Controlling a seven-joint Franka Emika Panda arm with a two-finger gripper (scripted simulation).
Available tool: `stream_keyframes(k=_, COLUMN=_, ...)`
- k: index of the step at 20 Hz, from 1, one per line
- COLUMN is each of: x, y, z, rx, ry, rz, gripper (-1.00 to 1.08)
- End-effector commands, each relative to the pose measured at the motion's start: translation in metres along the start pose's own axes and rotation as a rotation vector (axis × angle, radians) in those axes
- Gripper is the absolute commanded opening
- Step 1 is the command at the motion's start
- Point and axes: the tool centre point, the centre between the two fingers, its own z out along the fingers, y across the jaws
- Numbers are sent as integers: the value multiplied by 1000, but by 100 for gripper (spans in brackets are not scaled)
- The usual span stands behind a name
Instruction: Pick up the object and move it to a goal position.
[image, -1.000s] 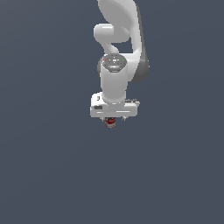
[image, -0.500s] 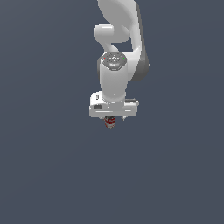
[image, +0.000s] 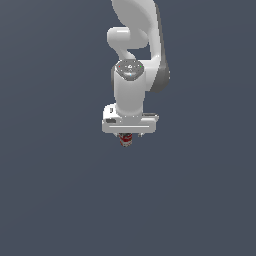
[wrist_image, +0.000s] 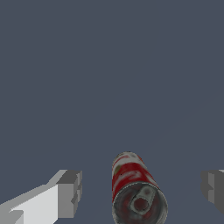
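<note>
A uniform dark blue-grey bench (image: 55, 200) fills the background of both views, with no edge or corner in sight. One white robot arm (image: 134, 60) descends from the top of the exterior view and ends in one broad white gripper (image: 128, 140), whose flat body lies crosswise above the surface. One can (image: 126, 139) is present: a small cylinder with a red-and-white label and a dark metallic top bearing a pull tab. In the exterior view only its lower portion shows, protruding directly beneath the centre of the gripper body, and it is clearly narrower than that body.

In the wrist view the can (wrist_image: 136, 192) stands between two grey fingertips (wrist_image: 70, 192), one on each side. The fingers are spread wide apart, and bare bench shows on both sides of the can, so neither pad touches it. The can lies roughly midway between the two fingers, somewhat nearer the one whose white link is visible. Its top faces the wrist camera, and its labelled side recedes toward the bench, which indicates an upright stance. Whether its base touches the bench cannot be told from either view.
</note>
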Motion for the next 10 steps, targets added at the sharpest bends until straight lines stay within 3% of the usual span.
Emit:
stream_keyframes(k=1, x=-3, y=1, z=2, rx=0, ry=1, rz=28, gripper=100)
stream_keyframes(k=10, x=-26, y=5, z=17, rx=3, ry=8, rz=213, gripper=100)
